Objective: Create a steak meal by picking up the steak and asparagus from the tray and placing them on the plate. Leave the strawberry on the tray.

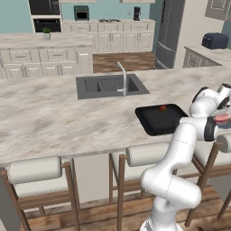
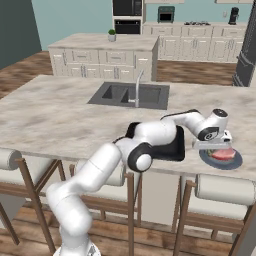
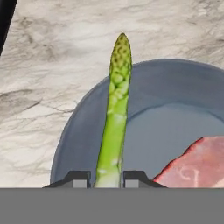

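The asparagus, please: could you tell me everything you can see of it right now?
The asparagus is a slim single stalk, pale green at the base and darker toward its scaly, pointed tip. In the hand view it rises straight up between the two fingertips of the pincer, which is shut on its base. The stalk reaches out over the rim of the plate, its tip past the edge over the marble counter. The steak lies on the plate beside it, apart from it.

Counted: one steak (image 3: 197, 164), one asparagus (image 3: 114, 118), one plate (image 3: 78, 131), one tray (image 1: 159, 122), one strawberry (image 1: 163, 108), one sink (image 1: 108, 85), three stools seen.
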Available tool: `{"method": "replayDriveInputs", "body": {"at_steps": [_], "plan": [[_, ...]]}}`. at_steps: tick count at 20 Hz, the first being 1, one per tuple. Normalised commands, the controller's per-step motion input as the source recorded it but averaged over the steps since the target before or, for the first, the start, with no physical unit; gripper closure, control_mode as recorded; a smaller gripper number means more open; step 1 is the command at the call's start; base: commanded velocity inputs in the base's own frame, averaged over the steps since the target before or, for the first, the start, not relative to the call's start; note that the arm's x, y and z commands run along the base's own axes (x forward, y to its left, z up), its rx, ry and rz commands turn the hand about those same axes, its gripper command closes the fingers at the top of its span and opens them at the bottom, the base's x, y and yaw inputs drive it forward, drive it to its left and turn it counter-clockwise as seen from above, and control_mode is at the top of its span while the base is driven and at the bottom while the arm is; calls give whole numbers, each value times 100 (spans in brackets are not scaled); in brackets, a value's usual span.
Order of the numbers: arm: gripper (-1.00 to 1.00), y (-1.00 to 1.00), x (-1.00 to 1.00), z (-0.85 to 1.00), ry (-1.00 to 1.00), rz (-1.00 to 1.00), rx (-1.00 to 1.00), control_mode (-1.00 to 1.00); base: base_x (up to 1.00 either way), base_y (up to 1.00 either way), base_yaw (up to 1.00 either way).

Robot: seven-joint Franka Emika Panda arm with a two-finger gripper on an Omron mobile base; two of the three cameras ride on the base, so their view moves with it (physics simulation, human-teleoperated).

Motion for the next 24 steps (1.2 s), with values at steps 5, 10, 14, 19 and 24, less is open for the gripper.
{"method": "replayDriveInputs", "body": {"at_steps": [5, 10, 14, 19, 24], "plan": [[-100, -5, -16, -1, 0, 2, 0, -100, 0, 0, 0], [-100, 15, -46, 4, -2, 0, -2, -100, 0, 0, 0], [-100, 40, -69, 0, -12, 0, -7, -100, 0, 0, 0], [-100, 77, -93, 0, -21, 0, -12, -100, 0, 0, 0], [-100, 99, -95, -24, -21, 0, -19, -100, 0, 0, 0]]}}
